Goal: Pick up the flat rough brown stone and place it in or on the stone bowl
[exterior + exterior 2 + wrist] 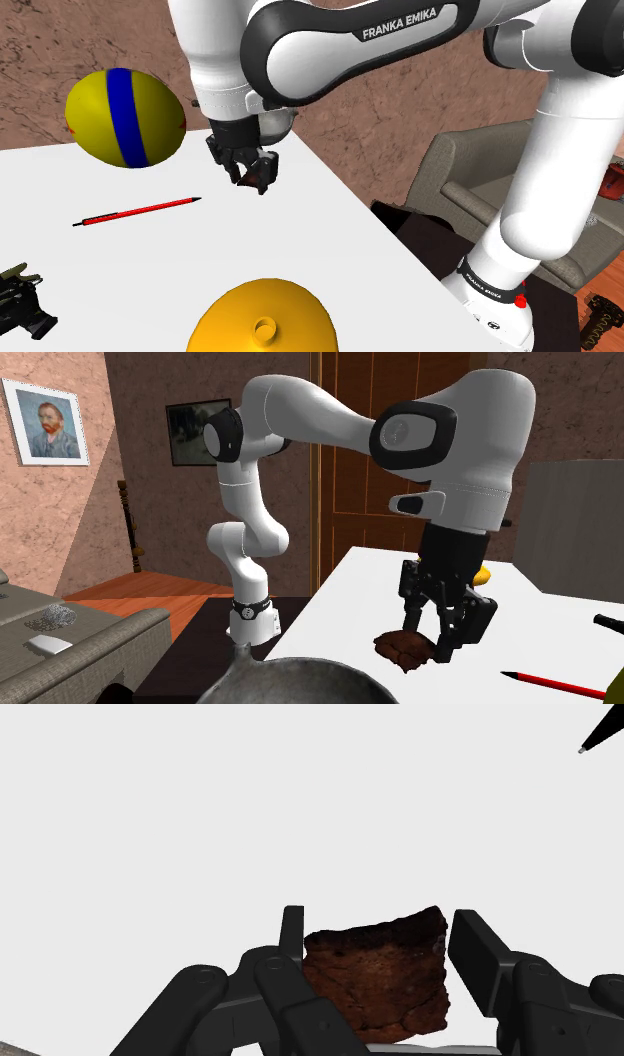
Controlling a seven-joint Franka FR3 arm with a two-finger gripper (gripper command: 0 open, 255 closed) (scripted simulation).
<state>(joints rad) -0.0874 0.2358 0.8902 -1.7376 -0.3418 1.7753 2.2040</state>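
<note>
Over the white table [300,235], near one red pen [137,211], the jaws clasp one brown stone [375,974].

Rough, matt brown stone [375,979]; smooth white table [200,824]

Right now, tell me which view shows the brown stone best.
Wrist view: the brown stone sits large, rough face plain. The second exterior view shows it small and dark; the shoulder view, a sliver by the gripper.
</note>
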